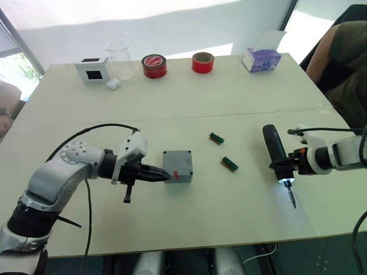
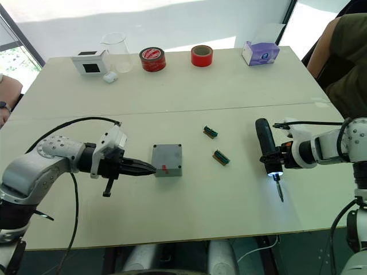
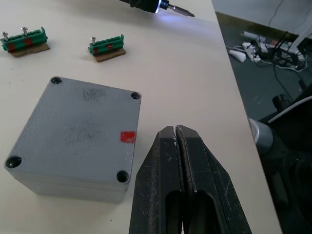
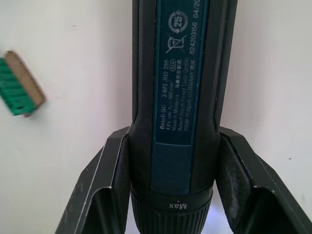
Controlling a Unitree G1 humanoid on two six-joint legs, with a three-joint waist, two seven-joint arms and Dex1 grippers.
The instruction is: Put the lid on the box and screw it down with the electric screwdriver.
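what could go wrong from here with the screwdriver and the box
1. The electric screwdriver, in the right gripper, is lit at its tip and points at the bare table, far from the box; a slanted approach could miss a corner hole.
2. The left gripper, jaws closed, sits beside the box without gripping it, so the box may slide or turn under the bit.

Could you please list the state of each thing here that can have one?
Box: lid on, corner holes look empty.
Screwdriver: in right gripper, tip light on.
Left gripper: fingers shut, empty, beside box.
Right gripper: opening around screwdriver.
Beaker: upright, looks empty.
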